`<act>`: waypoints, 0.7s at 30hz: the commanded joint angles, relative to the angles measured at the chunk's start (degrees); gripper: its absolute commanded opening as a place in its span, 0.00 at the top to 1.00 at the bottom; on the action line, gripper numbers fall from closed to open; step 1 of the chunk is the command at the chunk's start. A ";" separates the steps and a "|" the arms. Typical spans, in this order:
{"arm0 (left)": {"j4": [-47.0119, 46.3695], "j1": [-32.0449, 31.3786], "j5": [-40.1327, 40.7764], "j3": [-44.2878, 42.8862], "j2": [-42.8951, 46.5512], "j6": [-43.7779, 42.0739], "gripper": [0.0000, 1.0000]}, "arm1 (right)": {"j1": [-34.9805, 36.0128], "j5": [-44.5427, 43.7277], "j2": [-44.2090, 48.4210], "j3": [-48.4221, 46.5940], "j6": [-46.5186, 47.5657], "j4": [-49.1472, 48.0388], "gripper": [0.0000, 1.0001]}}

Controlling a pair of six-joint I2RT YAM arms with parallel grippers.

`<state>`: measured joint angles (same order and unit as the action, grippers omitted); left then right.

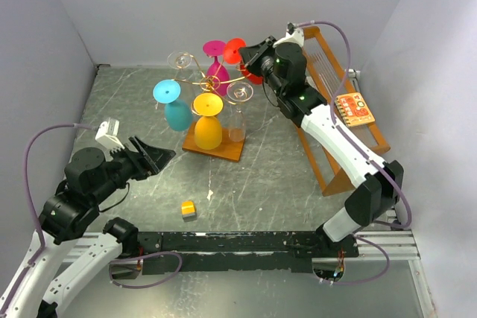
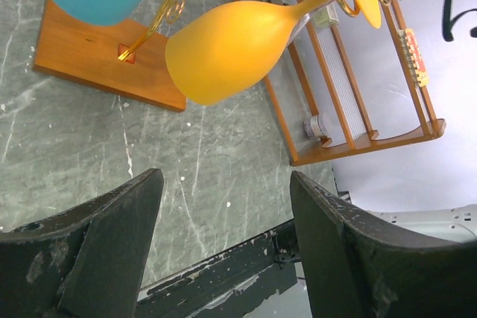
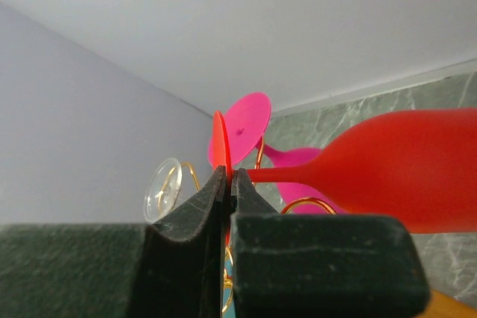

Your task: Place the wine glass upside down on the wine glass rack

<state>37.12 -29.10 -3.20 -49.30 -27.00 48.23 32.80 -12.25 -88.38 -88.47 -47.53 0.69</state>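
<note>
My right gripper [image 1: 249, 55] is shut on the round foot of a red wine glass [image 1: 237, 51], holding it upside down at the back right of the wine glass rack [image 1: 211, 81]. In the right wrist view its fingers [image 3: 216, 195] pinch the red foot edge-on, and the red bowl [image 3: 406, 169] hangs to the right. The gold wire rack stands on an orange-brown wooden base [image 1: 223, 150] and carries blue [image 1: 174, 106], yellow [image 1: 208, 121], magenta [image 1: 217, 65] and clear glasses. My left gripper [image 1: 153, 156] is open and empty, left of the base.
A tall orange wooden slatted frame [image 1: 339, 109] with a small patterned card stands right of the rack. A small yellow block [image 1: 188, 209] lies on the table near the front. Grey walls close in the back and sides.
</note>
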 commanded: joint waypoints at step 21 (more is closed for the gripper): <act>2.01 -0.25 1.15 -3.50 0.32 -0.79 0.23 | -3.62 21.34 -1.01 -1.20 -8.03 1.93 1.00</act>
<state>38.92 -29.10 -2.74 -50.28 -25.74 48.21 29.58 6.46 -91.64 -89.36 -54.11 2.09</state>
